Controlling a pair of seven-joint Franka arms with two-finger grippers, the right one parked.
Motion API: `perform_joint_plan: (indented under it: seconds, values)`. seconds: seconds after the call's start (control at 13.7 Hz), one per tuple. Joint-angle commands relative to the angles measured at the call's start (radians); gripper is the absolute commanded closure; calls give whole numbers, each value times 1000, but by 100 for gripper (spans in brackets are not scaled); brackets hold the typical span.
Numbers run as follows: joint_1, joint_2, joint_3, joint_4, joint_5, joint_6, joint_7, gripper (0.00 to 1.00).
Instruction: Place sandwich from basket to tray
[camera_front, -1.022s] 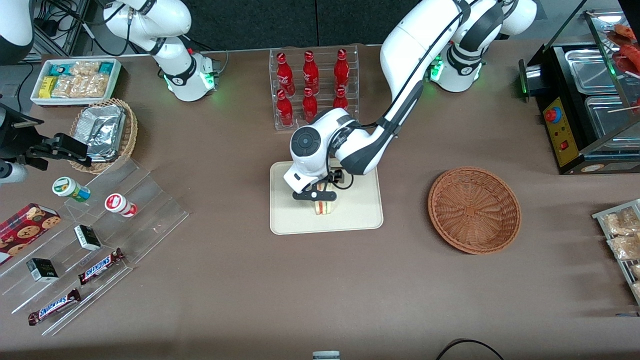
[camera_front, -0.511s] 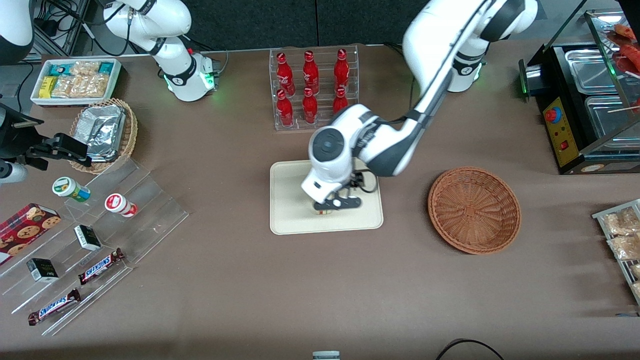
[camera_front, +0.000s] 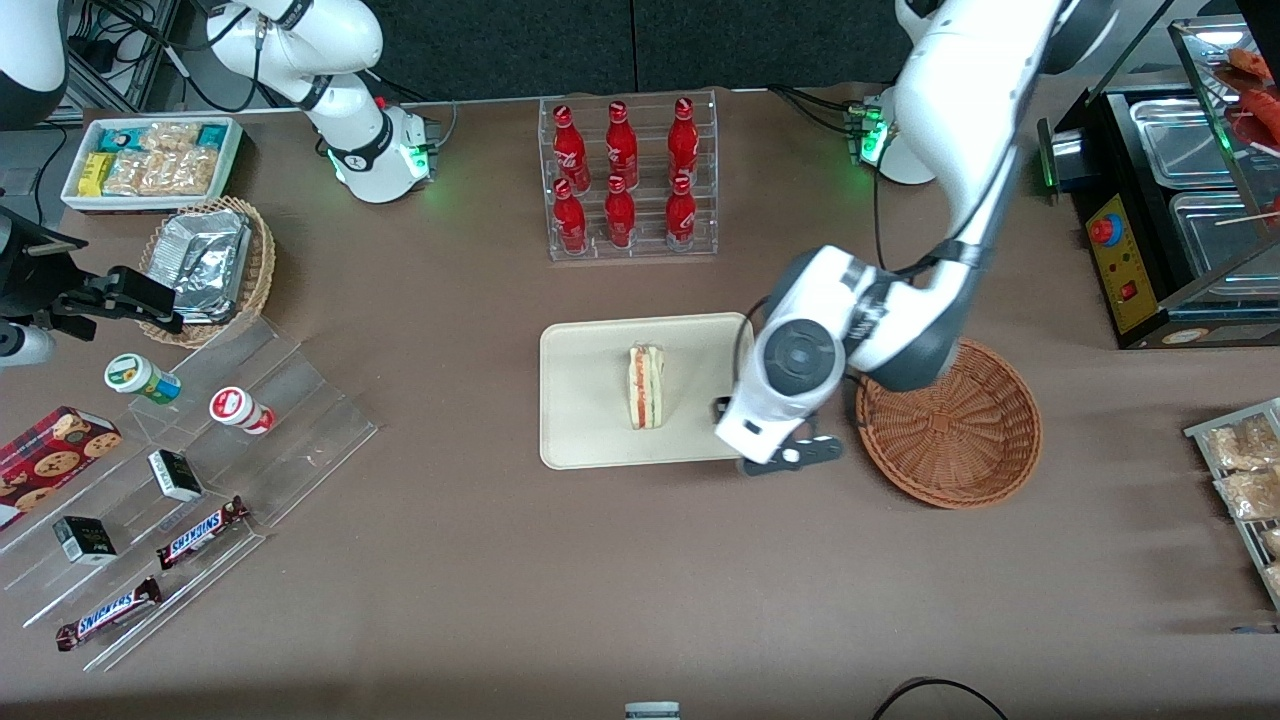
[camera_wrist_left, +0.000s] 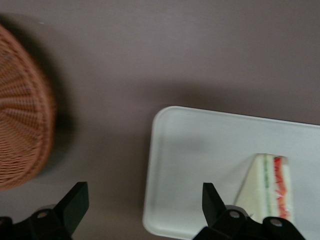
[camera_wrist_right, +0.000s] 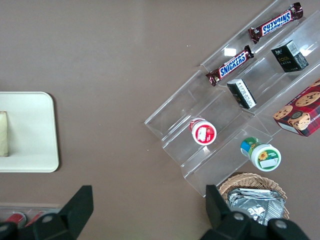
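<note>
Now tool (camera_wrist_left: 142, 202) wide open, empty

Sandwich (camera_front: 646, 386) lies on the tray (camera_front: 585, 430), mid-table (camera_front: 500, 580). Basket (camera_front: 960, 440) sits beside the tray, toward the working arm's end. Pincer (camera_front: 790, 458) hovers spread wide between tray and basket.

Front view looks down overhead; both wrist views share the tray (camera_front: 580, 440).

Brown table (camera_front: 480, 560) under even overhead light; dark wall panels (camera_front: 560, 45) above bottle rack (camera_front: 628, 180); black food warmer (camera_front: 1180, 210) at table's working-arm end.
</note>
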Motion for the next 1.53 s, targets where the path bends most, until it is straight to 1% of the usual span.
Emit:
perform_joint_plan:
  seconds: [0.0,0.22,0.44,0.58,0.88,1.17,1.39,1.46]
  values:
    - [88,-90,-10,-51,-20,-79,99,0]
    - [169,-138,-10,-52,-41,-150,226,0]
    - [281,-219,-11,-74,-57,-253,463,0]
    - [344,-280,-14,-96,-57,-293,527,0]
    - [400,-405,-14,-167,-52,-380,540,0]
    - [429,-481,-16,-169,-51,-431,540,0]
    - [493,-550,-52,-166,-37,-517,644,0]
    - [499,-570,-53,-169,-37,-534,643,0]
